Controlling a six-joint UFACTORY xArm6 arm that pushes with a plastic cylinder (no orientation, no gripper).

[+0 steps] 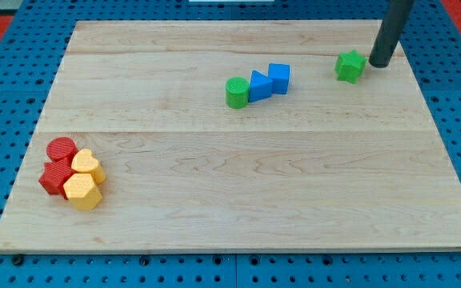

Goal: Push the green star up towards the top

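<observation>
The green star (349, 66) lies near the top right of the wooden board (238, 200). My tip (379, 63) rests on the board just to the star's right, very close to it or touching; I cannot tell which. The dark rod rises from there to the view's top edge.
A green cylinder (236, 92), a blue triangle (259, 85) and a blue cube (279, 77) sit in a touching row left of the star. At the lower left a red cylinder (61, 150), a red star (55, 178), a yellow heart (87, 166) and a yellow hexagon (82, 191) cluster together.
</observation>
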